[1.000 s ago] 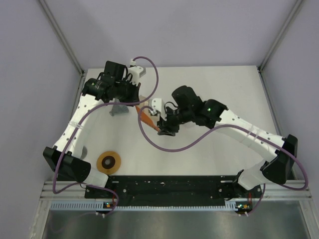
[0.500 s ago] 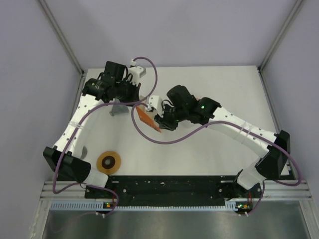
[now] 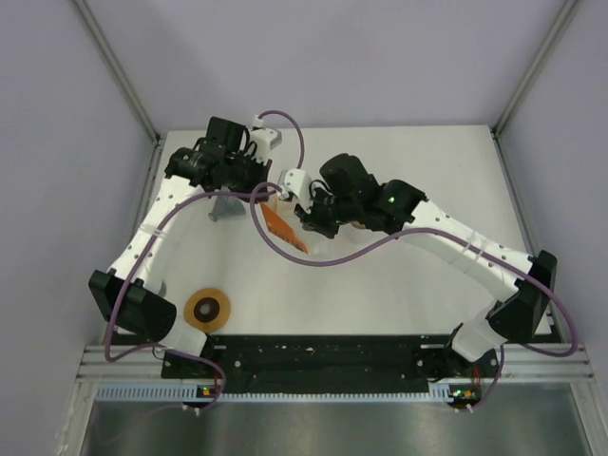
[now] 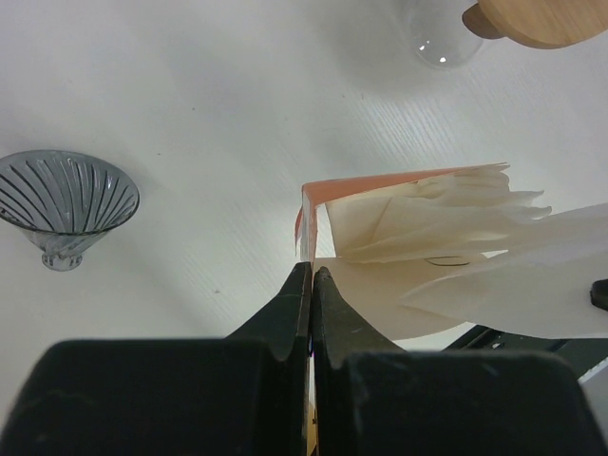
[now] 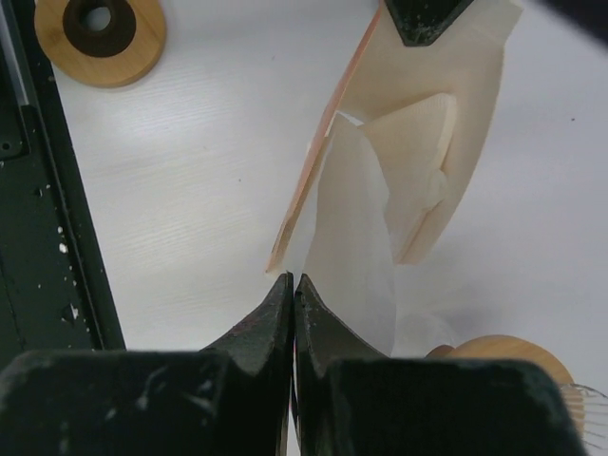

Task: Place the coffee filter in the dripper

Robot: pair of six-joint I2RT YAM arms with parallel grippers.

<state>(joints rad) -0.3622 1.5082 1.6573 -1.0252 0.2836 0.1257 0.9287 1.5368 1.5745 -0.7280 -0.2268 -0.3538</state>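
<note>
Left gripper (image 4: 310, 277) clenched on edge of orange packet (image 3: 282, 228) — white filters fan out of it. Right gripper (image 5: 292, 285) pinches one coffee filter (image 5: 356, 223), half out of the packet. Dripper (image 4: 65, 202) lies on its side at nine o'clock of packet, apart from it. Wooden ring (image 3: 207, 309) at seven o'clock.

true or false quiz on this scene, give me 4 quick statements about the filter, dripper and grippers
1. The dripper holds no filter. True.
2. The left gripper hangs open over the dripper. False: it is shut on the edge of the orange filter pack.
3. The right gripper is shut on a white filter poking out of the pack. True.
4. The wooden ring lies inside the dripper. False: it lies flat on the table, apart from the dripper.
</note>
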